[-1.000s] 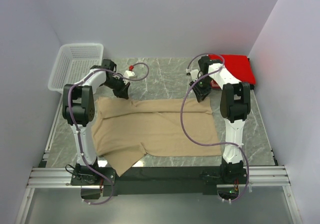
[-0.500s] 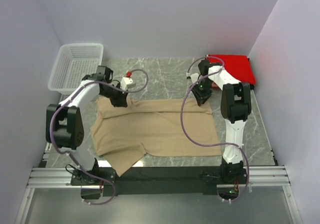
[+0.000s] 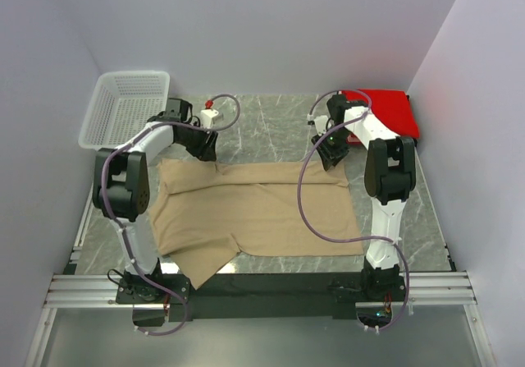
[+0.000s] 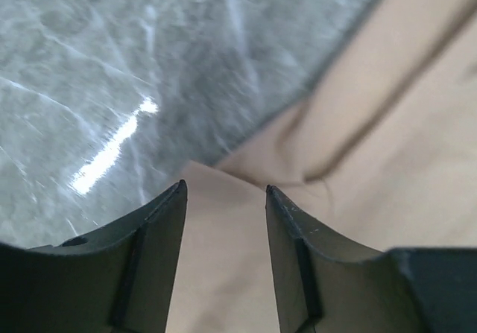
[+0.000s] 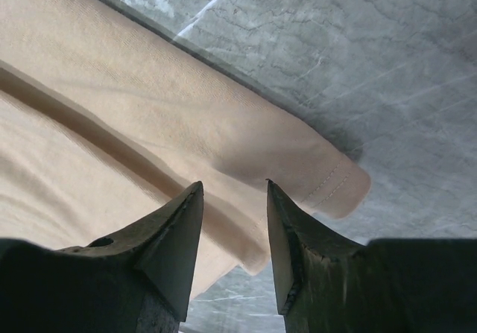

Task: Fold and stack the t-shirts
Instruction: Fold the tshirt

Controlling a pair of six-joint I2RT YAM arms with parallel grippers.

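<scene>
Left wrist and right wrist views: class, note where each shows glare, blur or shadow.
Left wrist: glare streak on the table, marble and tan shirt blurred. Right wrist: sharper, hem stitching crisp, slight glare at top, shadow along the fold.

1. tan t-shirt [image 3: 254,211]: plain beige cloth, short-sleeved. It is spread mostly flat, crosswise over the middle of the grey marbled table [image 3: 271,116]. A long crease runs just inside its far edge, where the cloth lies doubled. The far right corner ends in a stitched hem. 1 sleeve juts out at the near left.

2. red t-shirt [image 3: 385,112]: bright red, lying as a compact flat block in the far right corner, apart from item 1.
</scene>
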